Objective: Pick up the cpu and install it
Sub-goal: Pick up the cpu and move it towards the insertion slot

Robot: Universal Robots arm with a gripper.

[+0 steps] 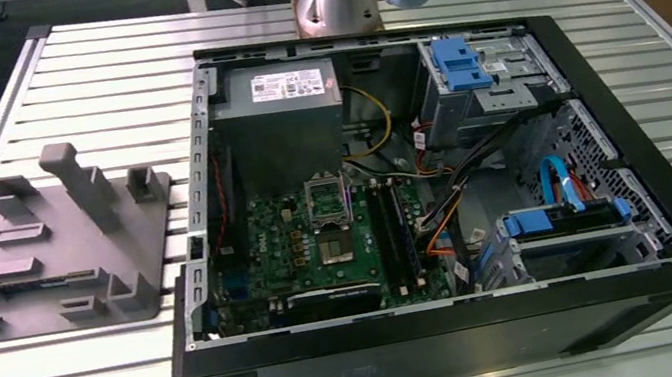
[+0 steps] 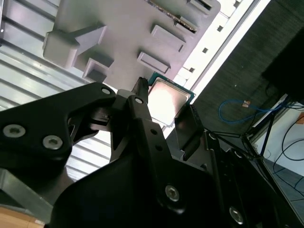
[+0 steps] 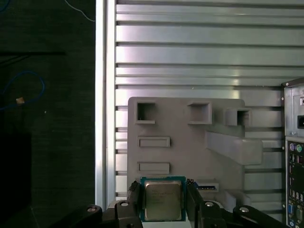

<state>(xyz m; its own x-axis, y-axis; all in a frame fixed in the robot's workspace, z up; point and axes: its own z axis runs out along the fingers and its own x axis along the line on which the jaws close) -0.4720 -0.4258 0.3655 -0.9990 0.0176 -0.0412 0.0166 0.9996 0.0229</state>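
The cpu (image 3: 163, 199) is a flat square chip with a pale metal top and a green rim, and it sits between my two black fingers (image 3: 192, 198). My gripper (image 3: 163, 203) is shut on it and holds it well above the grey plastic tray (image 3: 185, 142). The second wrist view has the same cpu (image 2: 166, 100) in the gripper (image 2: 164, 108), with the tray (image 2: 118, 33) far behind it. In the exterior view, the motherboard's metal socket frame (image 1: 329, 202) stands open inside the computer case (image 1: 467, 330), and the arm's base (image 1: 341, 0) rises behind the case.
The grey tray (image 1: 48, 244) with upright posts lies on the slatted metal table (image 1: 87, 66) at the exterior view's left of the case. Inside the case are a power supply (image 1: 280, 91), blue drive brackets (image 1: 458, 63) and loose cables (image 1: 446, 201).
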